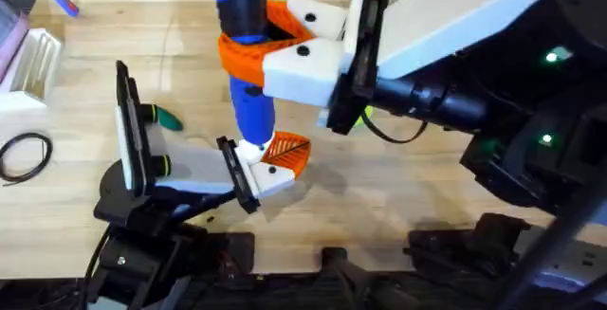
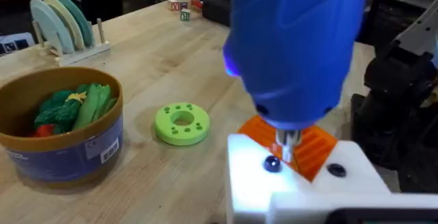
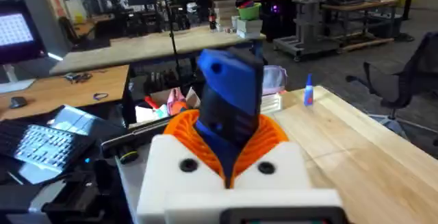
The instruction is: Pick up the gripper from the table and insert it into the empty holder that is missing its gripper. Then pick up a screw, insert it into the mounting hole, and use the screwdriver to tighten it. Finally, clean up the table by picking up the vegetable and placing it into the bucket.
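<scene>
My right gripper point(image 1: 275, 40) clamps the screwdriver point(image 1: 245, 54) upright at upper centre, its tip on the gripper point(image 1: 282, 158) seated at the holder point(image 1: 237, 173). The bucket point(image 2: 65, 152) at lower left carries a label I cannot read. My left gripper is closed at the screwdriver's tip.

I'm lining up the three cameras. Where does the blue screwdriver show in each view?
Overhead: the screwdriver stands upright at top centre, clamped in the right gripper, tip down at the gripper mounted on the holder.
Left wrist: large, upper right, bit at the left gripper.
Right wrist: centre, between the orange fingers.
Shared landmark: the orange ribbed pads.
</scene>
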{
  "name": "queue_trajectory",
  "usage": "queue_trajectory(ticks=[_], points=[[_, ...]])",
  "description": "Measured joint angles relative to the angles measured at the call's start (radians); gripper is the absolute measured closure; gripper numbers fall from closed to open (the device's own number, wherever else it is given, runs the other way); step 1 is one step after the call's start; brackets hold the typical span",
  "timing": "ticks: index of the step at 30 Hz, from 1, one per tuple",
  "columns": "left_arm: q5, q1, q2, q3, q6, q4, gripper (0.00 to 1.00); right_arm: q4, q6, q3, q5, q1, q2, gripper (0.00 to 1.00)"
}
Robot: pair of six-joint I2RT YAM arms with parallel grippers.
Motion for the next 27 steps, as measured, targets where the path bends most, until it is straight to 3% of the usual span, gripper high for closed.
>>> queue_trajectory(ticks=[27], points=[[0.000, 0.000, 0.000, 0.000, 0.000, 0.000, 0.997, 0.053, -0.010, 0.000, 0.000, 0.003, 0.024, 0.980]])
